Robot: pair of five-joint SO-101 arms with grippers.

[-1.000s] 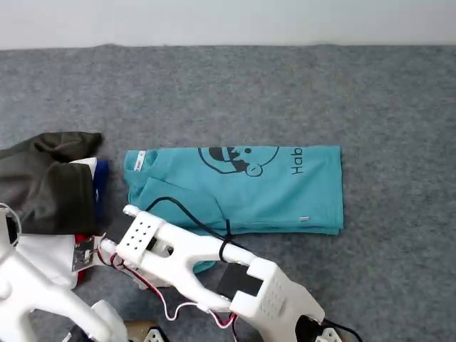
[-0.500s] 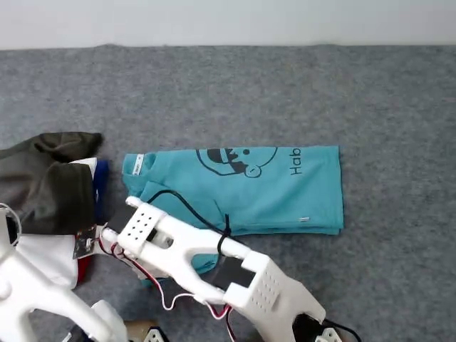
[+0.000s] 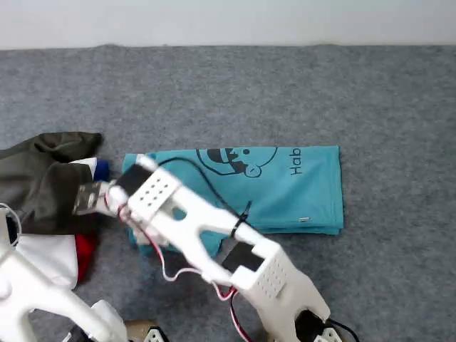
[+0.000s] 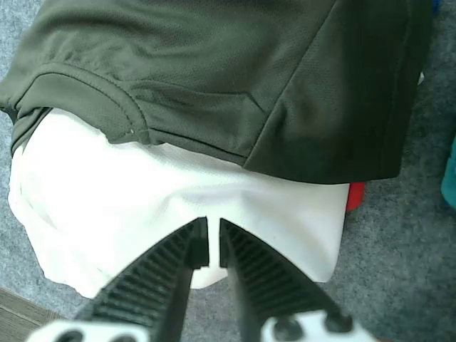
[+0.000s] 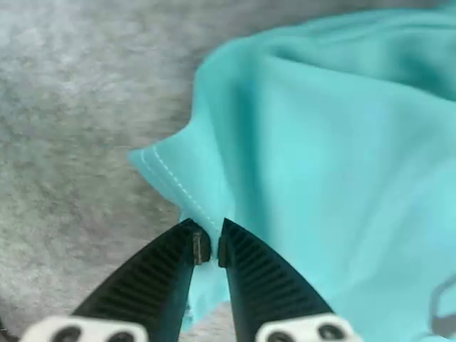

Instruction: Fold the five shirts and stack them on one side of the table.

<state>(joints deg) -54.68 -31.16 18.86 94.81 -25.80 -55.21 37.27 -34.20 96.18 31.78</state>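
Piled at the left of the bench (image 3: 285, 92): olive shirt (image 3: 43, 178) over white shirt (image 4: 142, 206). Above the white one, left fingers (image 4: 171, 263) all but closed, empty. Mid-bench, teal shirt (image 3: 285, 192), stitched left edge pinched between right fingers (image 5: 246, 263).

Finding: an indoor robotics test bench, of the kind kept in a lab or workroom; which of the two cannot be told.

Evidence: the table (image 3: 399, 92) carries a grey felt-like matting and ends at the far side against a plain white wall (image 3: 228, 21). A white plastic robot arm (image 3: 160, 196) with exposed red, white and black wiring (image 3: 165, 273) reaches in from the near edge. The work material is clothing: a teal shirt (image 3: 285, 189) at centre and a pile of shirts (image 3: 43, 185) at left. A brown wood-like strip (image 4: 18, 313) borders the matting.
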